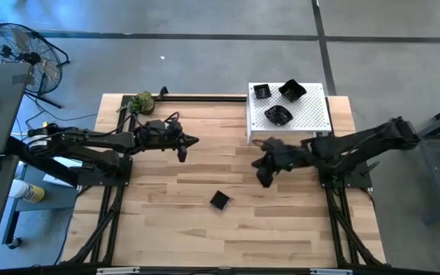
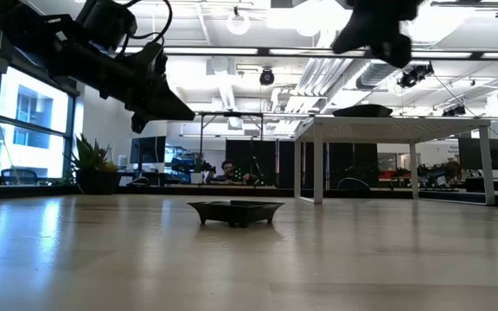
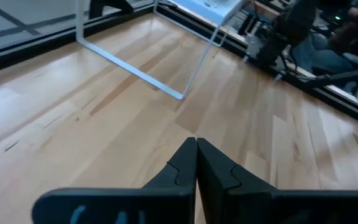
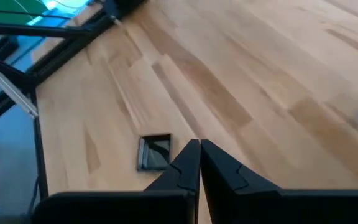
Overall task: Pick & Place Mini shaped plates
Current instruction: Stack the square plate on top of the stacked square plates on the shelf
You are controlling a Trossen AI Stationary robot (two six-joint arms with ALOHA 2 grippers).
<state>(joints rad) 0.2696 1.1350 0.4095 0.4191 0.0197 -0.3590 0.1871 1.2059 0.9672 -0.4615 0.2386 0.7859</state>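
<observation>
Right gripper [image 1: 264,180] is hanging above the table with fingers pinched together on nothing, tips meeting cleanly in its wrist view [image 4: 199,155]. The one loose square plate [image 1: 219,200] is lying flat on the wood below and a little ahead of those tips, toward the table's front and centre, apart from them, also showing just beside the fingertips in the wrist view [image 4: 154,152] and as a shallow footed dish in the low view [image 2: 236,210]. Behind the right gripper, the white perforated stand [image 1: 319,114] is carrying three more black plates: a square one [image 1: 261,92], a wavy-edged one [image 1: 292,90], a round one [image 1: 278,115]. Left gripper [image 1: 186,150] is waiting closed and empty over the table's left-centre, well apart from the loose plate; green leafy ball [image 1: 141,101] is sitting beyond it near the back edge. Judging the step in hand as reaching for the loose plate: the fingers are needing to spread before descending, then straddle one rim wall, not the whole dish. Glossy shallow rim looks likely to slip, so come down square to an edge, one finger inside and one outside, closing only once low enough.
</observation>
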